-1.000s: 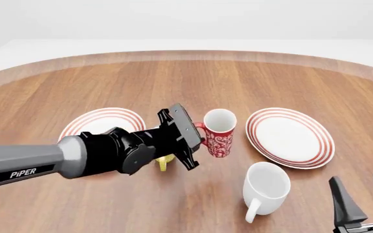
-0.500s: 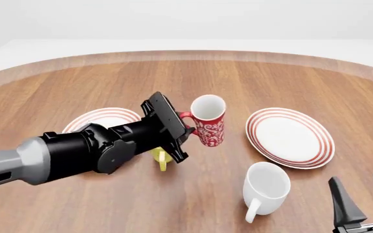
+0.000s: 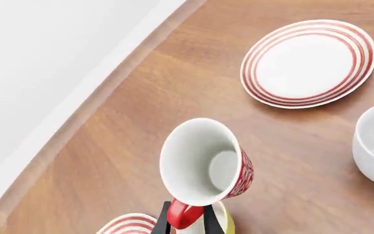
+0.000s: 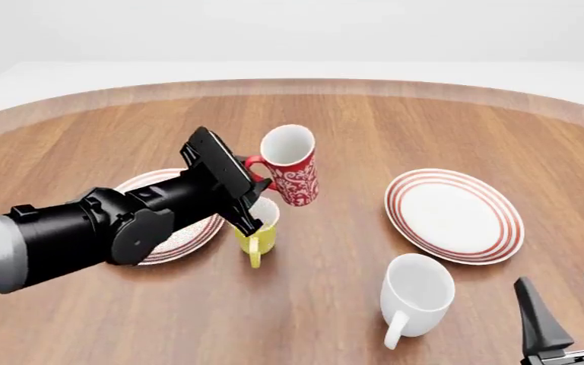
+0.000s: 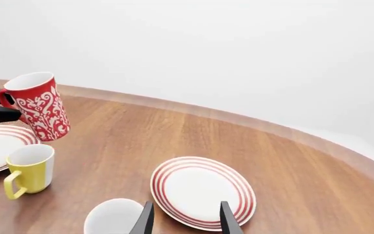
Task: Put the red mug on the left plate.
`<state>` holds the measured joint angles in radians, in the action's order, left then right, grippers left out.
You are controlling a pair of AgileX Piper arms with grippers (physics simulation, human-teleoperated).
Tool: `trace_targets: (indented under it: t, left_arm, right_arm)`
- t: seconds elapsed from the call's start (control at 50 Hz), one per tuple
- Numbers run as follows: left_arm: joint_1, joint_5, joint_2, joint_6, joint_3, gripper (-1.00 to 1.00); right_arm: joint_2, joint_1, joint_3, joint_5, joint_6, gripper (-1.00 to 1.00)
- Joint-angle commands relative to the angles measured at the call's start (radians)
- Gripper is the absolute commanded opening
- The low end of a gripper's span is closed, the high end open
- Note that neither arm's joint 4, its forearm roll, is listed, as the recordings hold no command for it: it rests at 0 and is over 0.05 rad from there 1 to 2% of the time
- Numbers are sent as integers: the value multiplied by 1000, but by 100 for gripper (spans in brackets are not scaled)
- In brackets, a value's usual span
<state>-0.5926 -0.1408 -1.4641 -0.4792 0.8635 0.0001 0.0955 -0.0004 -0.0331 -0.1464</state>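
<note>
- We find the left gripper clamped on the loop handle of the red mug; in the left wrist view the two fingers sit either side of that handle.
- The red mug is held in the air, clear of the table, tilted so its mouth leans toward the gripper. Its long axis runs from the base, low and toward the right plate, up to the rim.
- In the front view the mug hangs above and just beyond the yellow mug, which stands directly below the gripper.
- The left plate lies at about 8 o'clock from the red mug in the front view, partly hidden under the left arm. We judge this the deciding relation: the mug must travel toward 8 o'clock and then come down upright.
- The yellow mug stands just beside the left plate's near-right rim. We judge it the main hazard for the carried mug's base during the move across.
- The right gripper rests at the lower right of the front view, fingers apart and holding nothing, well apart from the left plate. The left arm is plainly the nearer one.
- The white mug stands near the right plate and plays no part.
- Task status, in our judgement: mug lifted, not yet over the plate, placement not yet done.
</note>
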Motion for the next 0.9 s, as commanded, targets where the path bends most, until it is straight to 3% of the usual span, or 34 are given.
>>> trace_targets:
  t: [0.02,0.56,0.9]
  left_arm:
    - [61,-1,55,-21,-24,-100]
    - [218,-146,124,-6,-216,-100]
    - [340,-211,137,11,-280,-100]
  right_arm:
    - [0,-3,0,2,3,100]
    - [0,3,0,-2,-1,100]
    - [0,5,0,-5,-4,100]
